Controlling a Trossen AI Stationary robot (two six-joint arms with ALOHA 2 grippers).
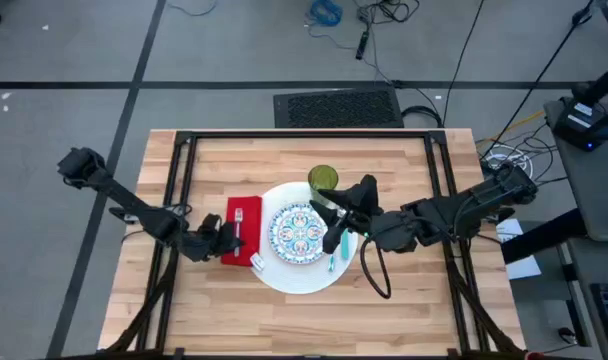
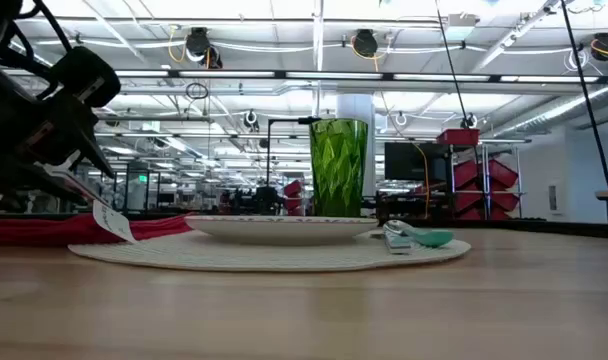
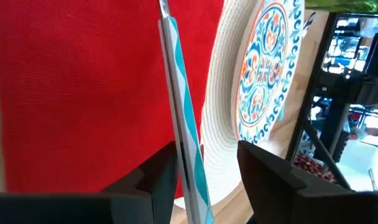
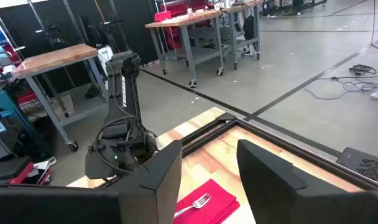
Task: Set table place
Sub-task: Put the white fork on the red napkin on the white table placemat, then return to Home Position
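A large white round placemat (image 1: 302, 272) lies mid-table with a blue-and-red patterned plate (image 1: 298, 230) on it. Behind them stands a green tumbler (image 1: 322, 180). A teal-handled spoon (image 2: 420, 237) lies on the white placemat's right part. The red napkin (image 1: 242, 228) lies flat left of the plate, with a silver fork (image 4: 201, 202) on it. My left gripper (image 3: 207, 177) is open low over the napkin's near left part, its fingers on either side of a teal-striped silver cutlery piece (image 3: 181, 112). My right gripper (image 4: 209, 180) is open and holds nothing, above the placemat's right side. My left gripper's fingers flank the striped cutlery piece's near end (image 3: 195, 186), which runs along them. It lies close against one finger (image 3: 158, 180), with a clear gap to the other. I cannot tell whether that finger touches it. In the low view the piece (image 2: 114, 222) slants down toward the placemat's edge.
A black frame rail (image 1: 304, 134) runs around the wooden table (image 1: 284, 320). Bare wood shows along the near edge and at the far left and right. Beyond the table stand other workbenches and a second arm stand (image 4: 124, 93).
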